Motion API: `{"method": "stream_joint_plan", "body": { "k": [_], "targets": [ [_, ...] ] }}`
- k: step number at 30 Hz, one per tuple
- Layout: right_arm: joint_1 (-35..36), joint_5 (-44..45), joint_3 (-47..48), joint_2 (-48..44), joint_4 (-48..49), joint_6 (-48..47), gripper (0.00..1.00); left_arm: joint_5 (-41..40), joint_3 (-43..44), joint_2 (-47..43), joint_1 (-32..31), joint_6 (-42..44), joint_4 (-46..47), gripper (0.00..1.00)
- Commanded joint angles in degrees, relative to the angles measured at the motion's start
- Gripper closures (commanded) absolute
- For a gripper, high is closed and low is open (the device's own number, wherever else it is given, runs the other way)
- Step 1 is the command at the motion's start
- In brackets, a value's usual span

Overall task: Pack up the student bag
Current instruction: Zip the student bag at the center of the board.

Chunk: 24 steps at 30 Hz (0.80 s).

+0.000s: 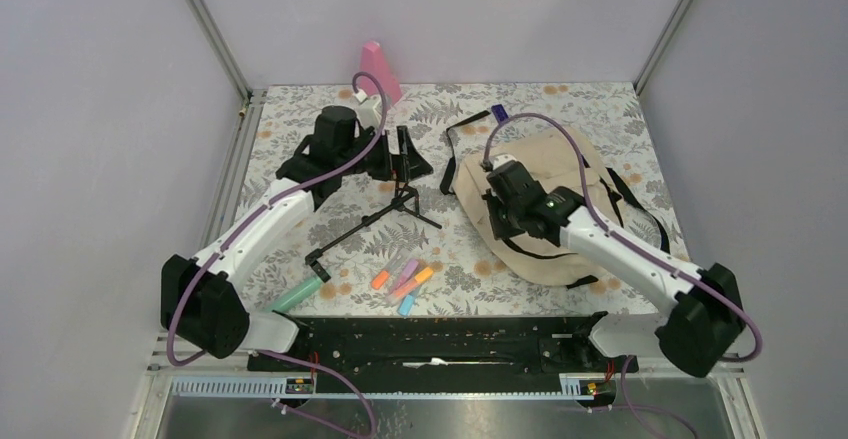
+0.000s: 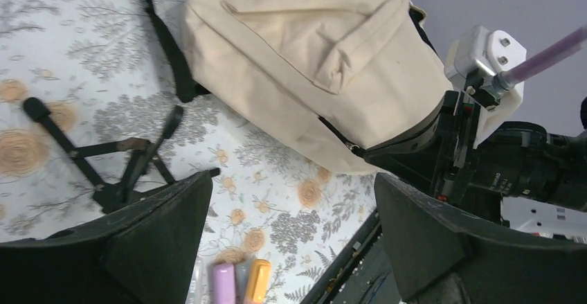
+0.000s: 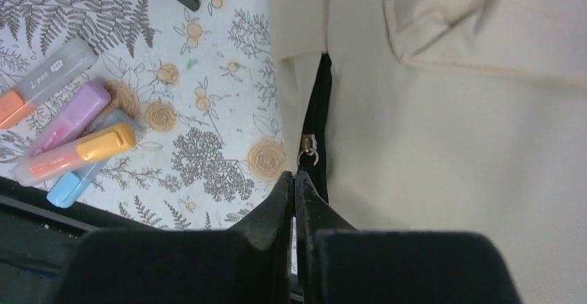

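The student bag (image 1: 545, 184) is a slumped, rounded sack of matte cream canvas with a stitched front pocket flap, black webbing straps and a black zipper line carrying a small metal pull (image 3: 308, 150). It lies flat on the right half of the tabletop (image 1: 600, 109), whose cloth is printed with grey ferns and orange flowers. The right gripper (image 3: 295, 179) is clenched, its black tips pressed together at the zipper line just short of the pull. The left gripper (image 2: 291, 248) stands spread wide, holding nothing, above the cloth near a thin-legged black tripod (image 1: 375, 221). Stubby translucent highlighters (image 1: 405, 281) in orange, lilac and blue lie by the near edge.
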Motion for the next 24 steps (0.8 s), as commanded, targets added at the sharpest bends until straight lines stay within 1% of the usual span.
{"method": "stream_joint_plan", "body": {
  "k": [1, 3, 7, 10, 12, 16, 24],
  "targets": [
    [1.2, -0.6, -6.12, -7.85, 2.54, 7.58, 1.0, -0.72, -0.18, 0.56, -3.7, -3.05, 4.97, 0.11],
    [1.36, -0.18, -8.03, -10.01, 2.81, 8.99, 1.0, -1.55, -0.76, 1.14, -5.48, -5.45, 7.79, 0.11],
    [1.97, 1.54, -10.71, -14.49, 2.74, 10.72, 1.0, -5.5, -2.78, 2.89, -11.05, -11.47, 14.36, 0.11],
    [2.13, 2.55, -12.49, -18.16, 2.75, 11.15, 1.0, -9.2, -2.78, 6.09, -16.34, -15.46, 18.4, 0.11],
    [2.11, 2.99, -13.48, -20.58, 2.71, 11.15, 1.0, -10.38, -2.26, 8.76, -18.49, -17.87, 20.34, 0.11],
    [2.22, 3.8, -15.08, -24.25, 1.57, 11.02, 1.0, -10.98, -1.43, 14.56, -20.65, -22.15, 24.2, 0.11],
    [2.23, 3.8, -18.2, -28.81, 1.55, 10.83, 1.0, -12.36, -0.74, 22.56, -24.66, -26.01, 25.82, 0.11]
  ]
}}
